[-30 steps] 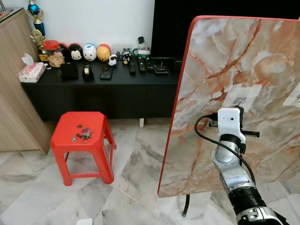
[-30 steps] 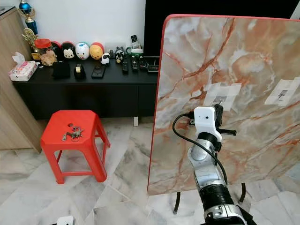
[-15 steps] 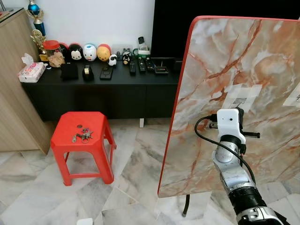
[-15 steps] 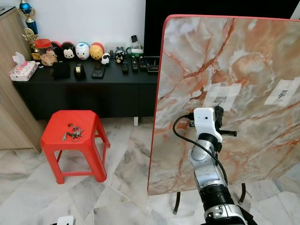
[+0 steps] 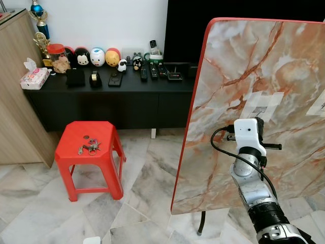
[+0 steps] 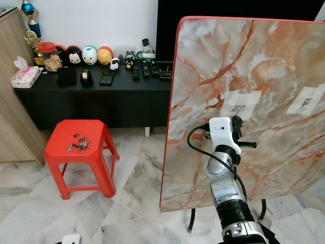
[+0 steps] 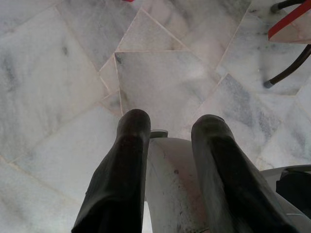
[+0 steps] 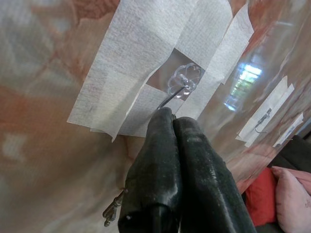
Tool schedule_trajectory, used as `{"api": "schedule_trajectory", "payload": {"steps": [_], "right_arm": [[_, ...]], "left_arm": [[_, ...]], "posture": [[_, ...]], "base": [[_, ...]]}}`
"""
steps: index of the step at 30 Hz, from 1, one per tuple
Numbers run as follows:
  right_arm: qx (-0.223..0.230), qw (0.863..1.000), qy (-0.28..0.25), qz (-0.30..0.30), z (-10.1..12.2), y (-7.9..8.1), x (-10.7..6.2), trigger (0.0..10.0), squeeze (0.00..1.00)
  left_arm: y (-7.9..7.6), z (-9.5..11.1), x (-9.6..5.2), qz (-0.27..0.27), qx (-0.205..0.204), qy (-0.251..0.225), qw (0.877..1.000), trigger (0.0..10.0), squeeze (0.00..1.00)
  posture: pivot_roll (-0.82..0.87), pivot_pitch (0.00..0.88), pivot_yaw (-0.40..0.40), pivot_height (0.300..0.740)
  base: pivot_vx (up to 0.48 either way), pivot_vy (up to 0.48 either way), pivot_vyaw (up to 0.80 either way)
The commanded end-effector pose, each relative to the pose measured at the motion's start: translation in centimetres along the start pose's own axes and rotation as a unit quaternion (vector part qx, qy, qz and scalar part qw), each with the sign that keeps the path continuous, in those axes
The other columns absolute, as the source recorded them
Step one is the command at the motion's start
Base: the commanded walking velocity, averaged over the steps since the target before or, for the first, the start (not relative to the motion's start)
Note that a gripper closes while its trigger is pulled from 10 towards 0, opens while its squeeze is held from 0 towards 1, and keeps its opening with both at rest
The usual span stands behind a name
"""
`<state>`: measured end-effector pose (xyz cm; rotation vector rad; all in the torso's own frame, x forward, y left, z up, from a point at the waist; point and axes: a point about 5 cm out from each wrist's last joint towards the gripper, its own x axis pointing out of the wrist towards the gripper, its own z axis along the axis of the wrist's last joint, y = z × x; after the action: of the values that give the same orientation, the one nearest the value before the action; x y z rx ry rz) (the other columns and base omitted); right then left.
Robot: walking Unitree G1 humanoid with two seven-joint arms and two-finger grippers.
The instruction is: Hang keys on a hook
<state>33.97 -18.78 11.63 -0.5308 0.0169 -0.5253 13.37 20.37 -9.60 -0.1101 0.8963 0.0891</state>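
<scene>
Over the last second almost nothing has shifted; the right arm has only crept slightly. On the left, a bunch of metal keys (image 5: pixel 89 148) lies on the glossy red plastic stool (image 5: pixel 66 152), while the left gripper (image 7: pixel 167 127), fingers spread, hangs over veined marble floor (image 7: pixel 58 87). Rightward, the right gripper (image 8: pixel 172 115), fingers pressed together on a key (image 8: pixel 112 212), touches the taped clear hook (image 8: pixel 182 80) on the upright marble-patterned board (image 5: pixel 238 56).
</scene>
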Motion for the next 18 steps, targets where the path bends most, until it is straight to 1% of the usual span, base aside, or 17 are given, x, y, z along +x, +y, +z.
{"api": "schedule_trajectory", "payload": {"steps": [1,4,6,8,11,16,18], "right_arm": [[-0.016,0.999,0.032,0.019,-1.5,0.4,-0.6,10.0,0.0],[-0.006,0.999,0.032,0.013,-1.5,0.2,-0.5,10.0,0.0],[0.013,1.0,0.018,0.005,-0.9,0.0,-0.5,10.0,0.0],[0.019,1.0,0.012,0.003,-0.8,-0.1,-0.5,10.0,0.0],[0.046,0.999,-0.01,-0.003,0.1,-0.2,-0.4,10.0,0.0],[0.053,0.998,-0.023,-0.014,0.7,-0.4,-0.4,10.0,0.0],[0.054,0.998,-0.027,-0.028,0.7,-0.7,-0.5,10.0,0.0]], "left_arm": [[-0.8,-2.0,-0.5,-0.018,0.001,0.041,0.999,10.0,0.0],[-0.8,-2.0,-0.5,-0.018,0.001,0.041,0.999,10.0,0.0],[-0.8,-2.0,-0.5,-0.018,0.001,0.041,0.999,10.0,0.0],[-0.8,-2.0,-0.5,-0.018,0.001,0.041,0.999,10.0,0.0],[-0.8,-2.0,-0.5,-0.018,0.002,0.041,0.999,10.0,0.0],[-0.8,-2.0,-0.5,-0.018,0.0,0.041,0.999,10.0,0.0],[-0.8,-2.0,-0.4,-0.018,0.0,0.041,0.999,10.0,0.0]], "posture": [[0.08,0.0,-0.098,0.74],[0.08,0.0,-0.099,0.74],[0.08,0.0,-0.099,0.74],[0.08,0.0,-0.099,0.74],[0.08,0.0,-0.099,0.74],[0.08,0.0,-0.1,0.74],[0.08,0.0,-0.097,0.74]], "base": [[0.0,0.0,0.0],[0.0,0.0,0.0],[0.0,0.0,0.0],[0.0,0.0,0.0],[0.0,0.0,0.0],[0.0,0.0,0.0],[0.0,0.0,0.0]]}}
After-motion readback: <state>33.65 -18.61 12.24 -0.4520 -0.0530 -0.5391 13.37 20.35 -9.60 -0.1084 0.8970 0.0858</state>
